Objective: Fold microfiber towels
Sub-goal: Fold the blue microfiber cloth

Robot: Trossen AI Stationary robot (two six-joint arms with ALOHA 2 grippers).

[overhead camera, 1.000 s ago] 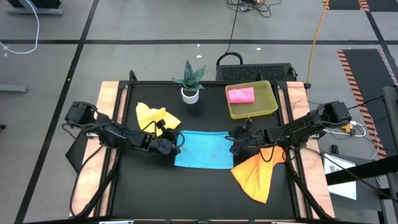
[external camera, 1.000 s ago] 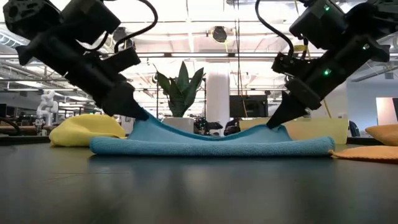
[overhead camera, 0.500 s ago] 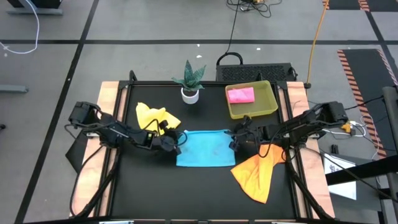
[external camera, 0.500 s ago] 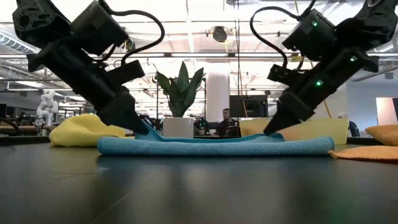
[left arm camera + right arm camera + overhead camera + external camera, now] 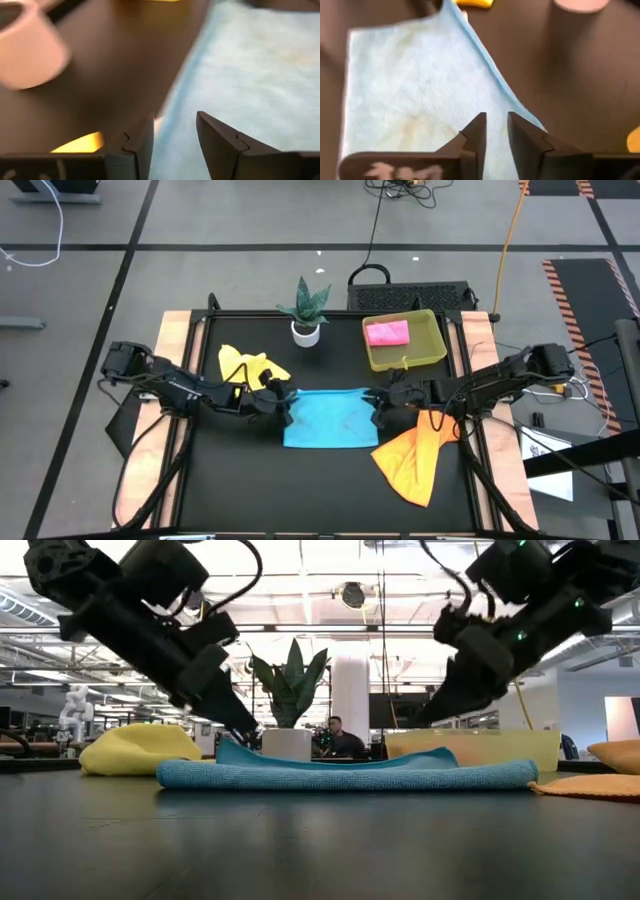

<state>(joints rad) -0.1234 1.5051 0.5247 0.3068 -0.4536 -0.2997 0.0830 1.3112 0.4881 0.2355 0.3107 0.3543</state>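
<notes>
lying folded flat in the middle of the black counter (image 5: pixel 240 480), the light blue towel (image 5: pixel 330 418) shows a slightly raised upper layer in the low view, with neither hand touching it. the left hand (image 5: pixel 281 394) hovers just over the towel's far left corner, its two dark fingers (image 5: pixel 140 150) parted with nothing between them, the blue edge visible beyond the gap in the left wrist view. the right hand (image 5: pixel 383 397) hangs above the far right corner, its fingers (image 5: pixel 475 132) set a narrow gap apart and likewise holding nothing, the cloth lying below them. the yellow towel (image 5: pixel 248 367) sits bunched near the left arm, at the back left of the counter. the orange towel (image 5: pixel 412 460) lies crumpled at the front right, partly under the right arm. the pink towel (image 5: pixel 387 332) rests folded inside the yellow-green tray (image 5: pixel 432 350) at the back right. a small potted plant (image 5: pixel 306 308) in a white pot stands at the back, between the yellow towel and the tray. in the low view a person (image 5: pixel 337 738) can be seen seated far off in the room behind the counter.
</notes>
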